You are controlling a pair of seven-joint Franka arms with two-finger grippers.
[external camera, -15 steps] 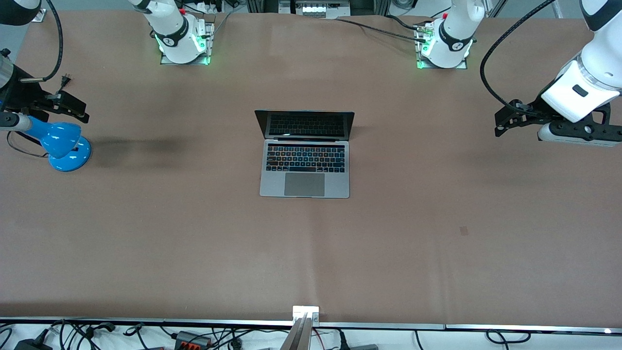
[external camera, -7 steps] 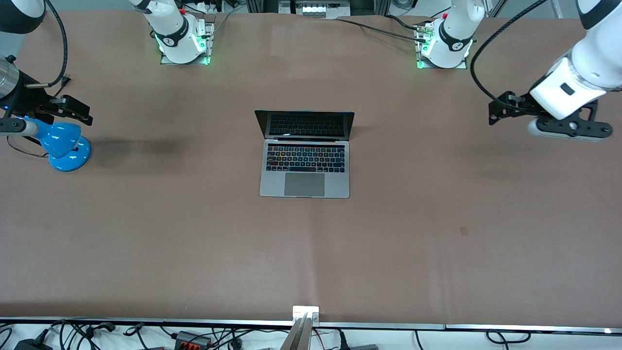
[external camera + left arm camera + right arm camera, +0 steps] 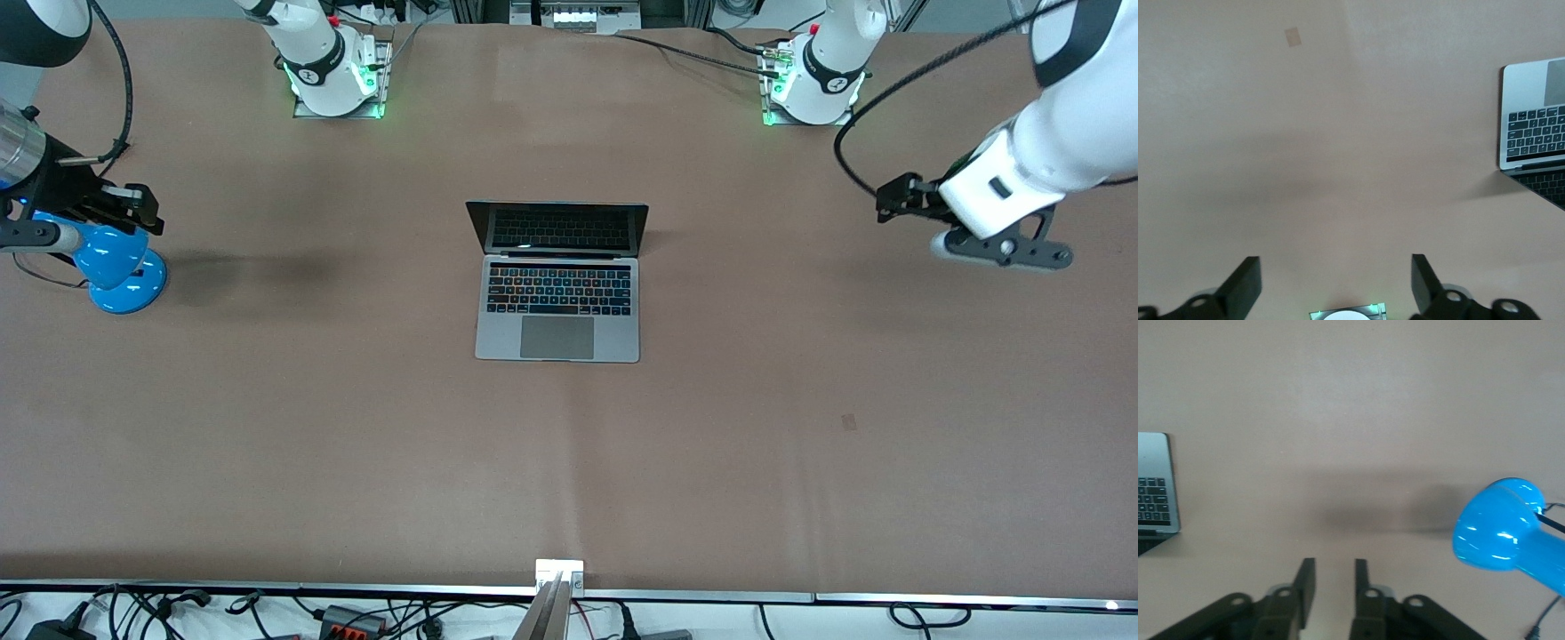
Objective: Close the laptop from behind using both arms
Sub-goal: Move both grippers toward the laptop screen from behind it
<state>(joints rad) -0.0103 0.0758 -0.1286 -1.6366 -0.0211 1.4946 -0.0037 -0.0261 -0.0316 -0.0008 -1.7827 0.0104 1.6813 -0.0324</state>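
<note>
Two arms hang at the ends of the table, and neither touches the laptop (image 3: pixel 557 283). In the front view the laptop sits open in the middle of the table (image 3: pixel 356 462), well away from every edge, its screen upright on the side toward the arm bases and its keyboard and trackpad toward the front camera. The left gripper (image 3: pixel 996 253) is over the table near the left arm's end, well apart from the laptop. The right gripper (image 3: pixel 116 206) is over the right arm's end, just above a blue lamp (image 3: pixel 116 262) that stands by that edge.

In the left wrist view the fingers (image 3: pixel 1245 287) stand wide apart with nothing between them, over bare table; one corner of the laptop's keyboard half shows at the picture's rim.

In the right wrist view the fingers (image 3: pixel 1306 583) are drawn almost together, a narrow gap between them and nothing held. The blue lamp shows to one side and a corner of the laptop at the other.

By my reading the step in hand is the approach. The next move calls for both grippers to come in on the base side of the upright screen, one near each top corner, and push the lid evenly down toward the keyboard.
</note>
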